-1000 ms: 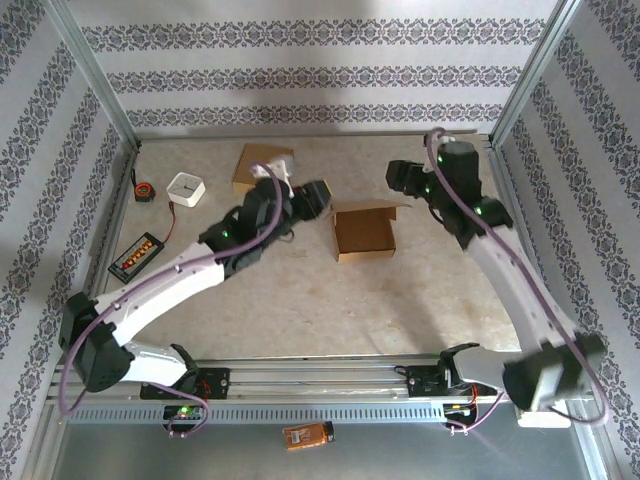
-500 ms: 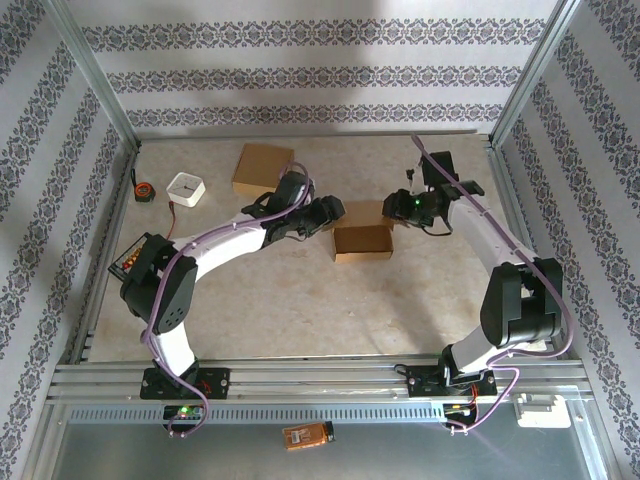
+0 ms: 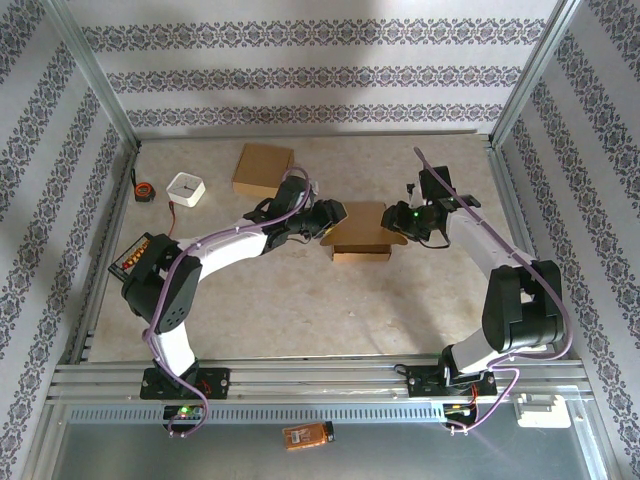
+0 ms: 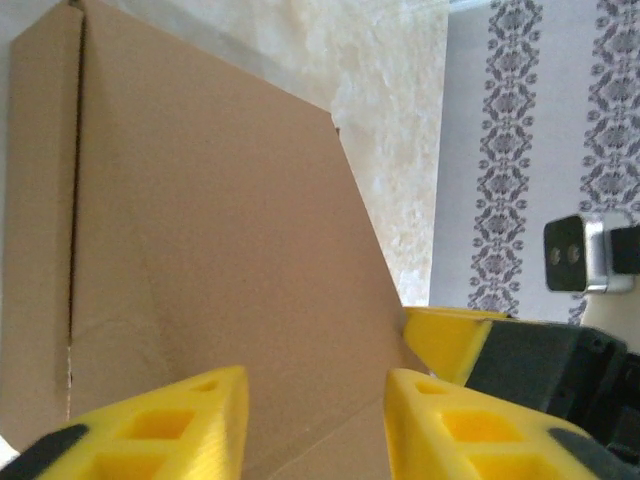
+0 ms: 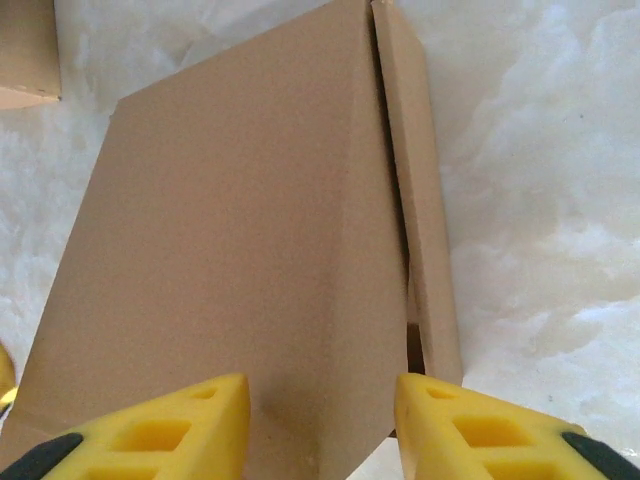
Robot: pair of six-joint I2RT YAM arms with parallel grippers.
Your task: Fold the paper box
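Top external view: the paper box (image 3: 362, 240) lies between my left tool (image 3: 330, 222) and right tool (image 3: 397, 217), both spread open, gripping nothing.

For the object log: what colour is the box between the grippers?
Plain brown; the paper box shows best in the right wrist view.

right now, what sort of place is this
Probably a robot lab test cell, not a home: patterned wall panels in a metal frame enclose a tabletop where the left arm and right arm flank a paper box.
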